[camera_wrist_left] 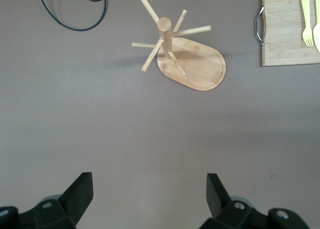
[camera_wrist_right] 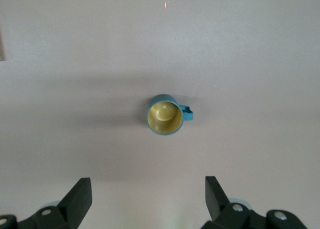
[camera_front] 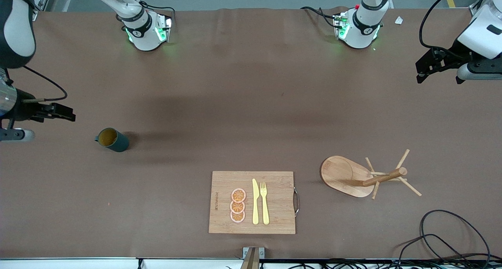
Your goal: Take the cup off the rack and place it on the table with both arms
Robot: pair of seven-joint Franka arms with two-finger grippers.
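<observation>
Looks like the job is basically done here: the cup [camera_front: 112, 139] stands upright on the bench [camera_front: 243, 104] toward the right arm's end, well apart from the rack [camera_front: 362, 177], whose pegs are all bare. The rack sits toward the left arm's end, beside the cutting board [camera_front: 251, 202] with its yellow knife and fork and orange slices. The right tool [camera_front: 55, 111] hangs over the bench edge near the cup with its jaws spread wide and nothing in them, and the left tool [camera_front: 431, 67] hovers empty and wide open over its own end, so as far as anyone can judge there's nothing left but parking the arms. The front view gives the whole layout. The right wrist view adds a straight look down into the cup's yellowish inside and shows its little handle, while the left wrist view shows the rack's post and empty pegs close up.
</observation>
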